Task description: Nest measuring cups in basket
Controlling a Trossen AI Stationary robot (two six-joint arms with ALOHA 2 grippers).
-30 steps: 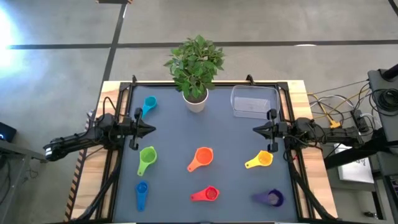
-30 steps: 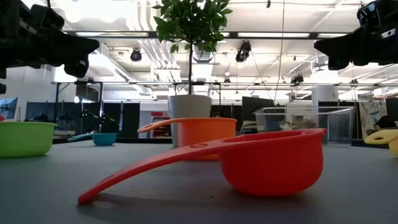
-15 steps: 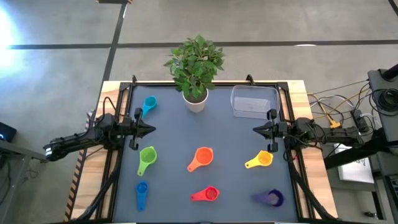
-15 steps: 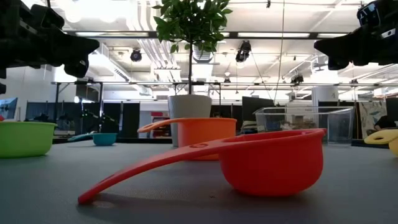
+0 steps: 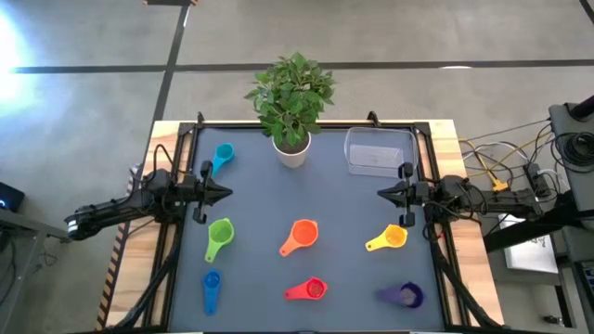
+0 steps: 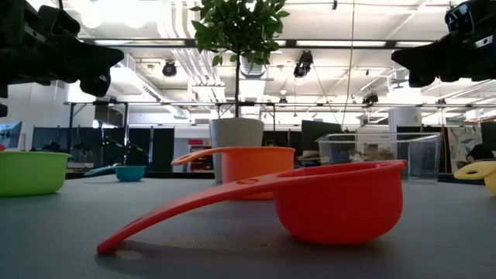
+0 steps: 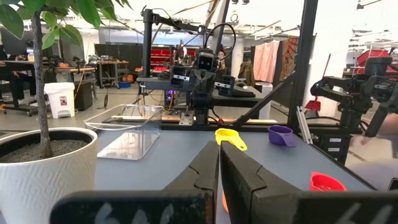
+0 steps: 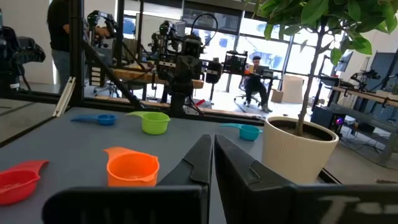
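a dark grey table (image 5: 343, 199) fills the high view: seven small plastic measuring cups (image 5: 303, 233) lie scattered, the clear rectangular plastic basket (image 5: 379, 150) sits empty at the back right, nothing nested. wrist views show the left gripper (image 7: 218, 163) and right gripper (image 8: 212, 155) clenched, empty, at opposite edges.

The clear basket (image 5: 378, 150) stands upright just right of the white plant pot (image 5: 291, 150). Seven measuring cups lie apart in front of the pot or to its left: light blue cup (image 5: 223, 155), green cup (image 5: 219, 236), dark blue cup (image 5: 212, 286), orange cup (image 5: 302, 234), red cup (image 5: 310, 290), yellow cup (image 5: 390, 238), purple cup (image 5: 404, 296).
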